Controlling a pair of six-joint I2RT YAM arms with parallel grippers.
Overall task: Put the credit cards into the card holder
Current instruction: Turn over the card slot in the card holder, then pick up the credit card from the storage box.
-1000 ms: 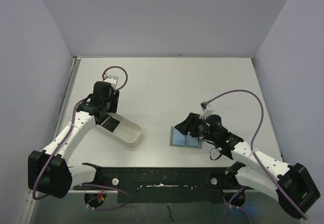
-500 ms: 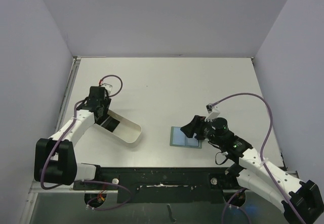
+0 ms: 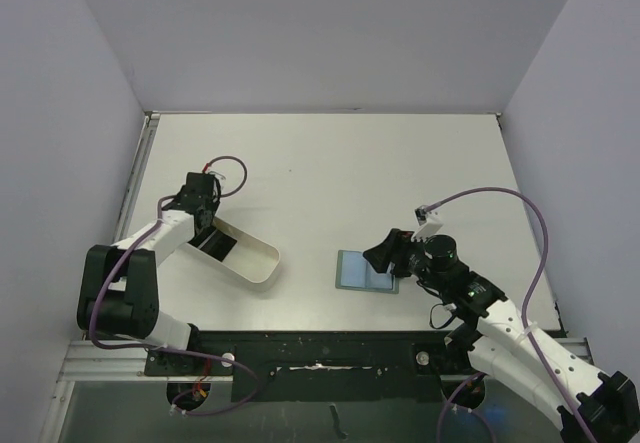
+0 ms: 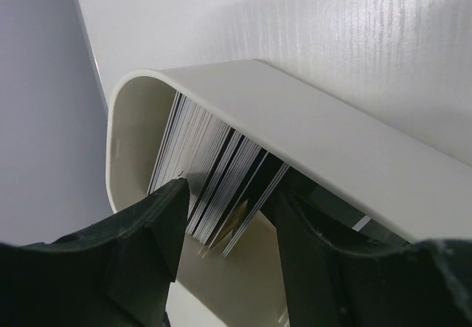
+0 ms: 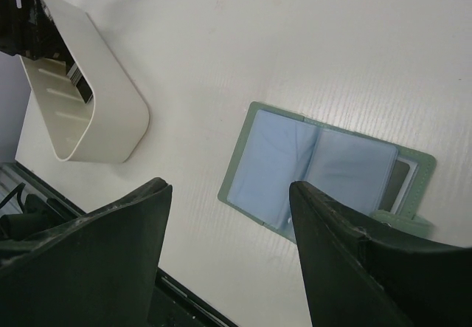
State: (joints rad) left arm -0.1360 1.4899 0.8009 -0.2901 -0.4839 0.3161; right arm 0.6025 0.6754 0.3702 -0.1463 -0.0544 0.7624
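The left gripper [image 4: 230,220] has sunk into the white tray [image 4: 317,131], its jaws half apart astride the leaning credit cards [image 4: 214,176], not yet pinching; the right gripper [image 5: 228,194], wide and empty, has drawn back off the open card holder [image 5: 310,168]; the first pick seems near.

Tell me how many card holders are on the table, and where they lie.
1. The card holder lies open and flat on the table, right of the white tray, beneath the open right pincer. The arms may hide another.
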